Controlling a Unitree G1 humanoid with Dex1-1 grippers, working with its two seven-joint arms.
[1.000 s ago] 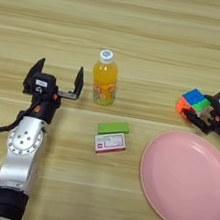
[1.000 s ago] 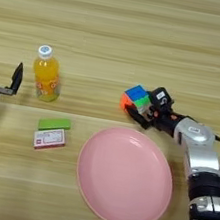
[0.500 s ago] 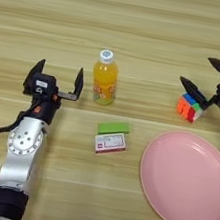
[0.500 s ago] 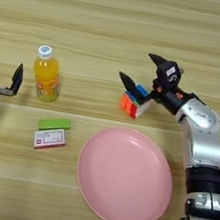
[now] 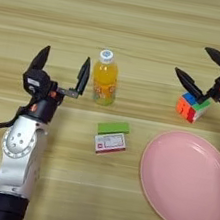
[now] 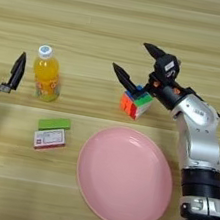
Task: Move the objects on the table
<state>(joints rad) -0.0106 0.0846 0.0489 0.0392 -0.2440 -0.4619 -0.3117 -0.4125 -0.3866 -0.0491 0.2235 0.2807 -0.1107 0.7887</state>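
Right gripper (image 6: 136, 61) spread wide just above multicolour puzzle cube (image 6: 136, 101), at twelve o'clock of round pink plate (image 6: 124, 175), apparently just released.

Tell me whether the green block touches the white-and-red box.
Touching. The left eye view shows the green block lying flush along the far edge of the white-and-red box, no table visible between them.
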